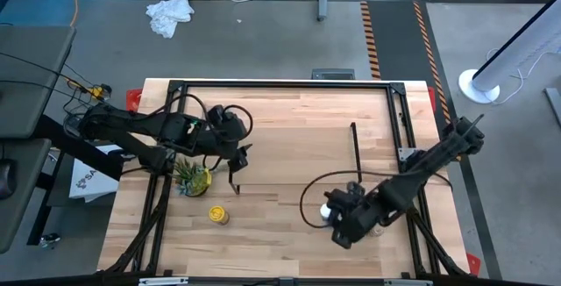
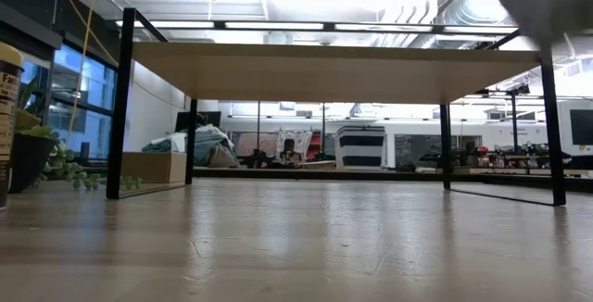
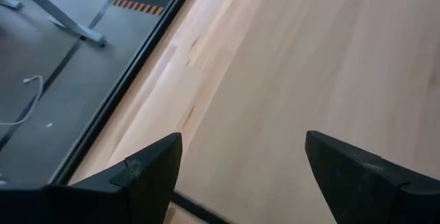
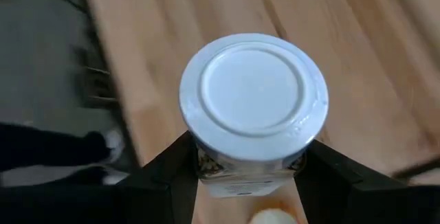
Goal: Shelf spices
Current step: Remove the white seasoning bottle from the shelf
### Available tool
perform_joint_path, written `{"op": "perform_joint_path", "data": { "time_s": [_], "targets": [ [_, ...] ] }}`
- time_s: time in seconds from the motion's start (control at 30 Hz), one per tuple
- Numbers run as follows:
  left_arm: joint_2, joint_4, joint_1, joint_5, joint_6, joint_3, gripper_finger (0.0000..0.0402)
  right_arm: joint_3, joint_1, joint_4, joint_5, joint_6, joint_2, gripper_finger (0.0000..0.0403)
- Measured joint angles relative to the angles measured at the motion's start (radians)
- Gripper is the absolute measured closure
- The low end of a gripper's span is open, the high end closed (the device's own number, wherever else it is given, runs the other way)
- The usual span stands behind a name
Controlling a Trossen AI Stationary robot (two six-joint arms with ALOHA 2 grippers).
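The white-capped jar point(image 4: 254, 107) stands upright between the fingers of the right tool point(image 4: 247, 176), which grips it below the cap near the surface's point(image 1: 280, 233) front right. The shelf point(image 1: 289, 137) lies behind and leftward of it, so the right arm is nearer. The left tool point(image 3: 240, 176) hangs open over the shelf's left end, beside the potted plant point(image 1: 193, 177) and mustard-yellow jar point(image 1: 218, 215).

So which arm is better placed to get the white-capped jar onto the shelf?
The right. Its hand already straddles the white-capped jar, fingers on both sides. The left hand is open and empty over the shelf.
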Motion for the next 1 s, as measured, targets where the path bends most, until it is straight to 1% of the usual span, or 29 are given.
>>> {"op": "perform_joint_path", "data": {
  "time_s": [0.13, 0.23, 0.3, 0.4, 0.63, 0.8, 0.83, 0.93, 1.0],
  "targets": [
    [0.000, 0.081, 0.000, 0.001, -0.008, 0.000, 0.0096, -0.191, 0.014, 0.220, 0.058, 0.130, 0.000, 0.0222],
    [0.000, 0.128, -0.002, 0.024, -0.029, 0.000, 0.0096, -0.295, 0.002, 0.414, 0.132, 0.158, 0.000, 0.0222],
    [0.000, 0.143, -0.002, 0.035, -0.067, 0.000, 0.0096, -0.333, -0.022, 0.498, 0.186, 0.152, 0.001, 0.0223],
    [0.000, 0.141, -0.002, 0.037, -0.107, 0.000, 0.0096, -0.357, -0.055, 0.531, 0.223, 0.097, 0.006, 0.0222],
    [0.000, 0.139, -0.002, 0.032, -0.139, 0.000, 0.0096, -0.367, -0.110, 0.537, 0.204, -0.163, 0.014, 0.0222],
    [0.000, 0.139, -0.002, 0.028, -0.141, 0.000, 0.0096, -0.367, -0.121, 0.537, 0.217, -0.258, 0.019, 0.0221],
    [0.000, 0.139, -0.002, 0.028, -0.141, 0.000, 0.0096, -0.367, -0.121, 0.535, 0.222, -0.267, 0.021, 0.0211],
    [0.000, 0.138, -0.002, 0.024, -0.140, 0.000, 0.0096, -0.367, -0.124, 0.540, 0.223, -0.285, 0.022, 0.0148],
    [0.000, 0.135, -0.002, 0.021, -0.140, 0.000, 0.0096, -0.367, -0.125, 0.538, 0.203, -0.286, 0.021, 0.0113]
  ]
}}
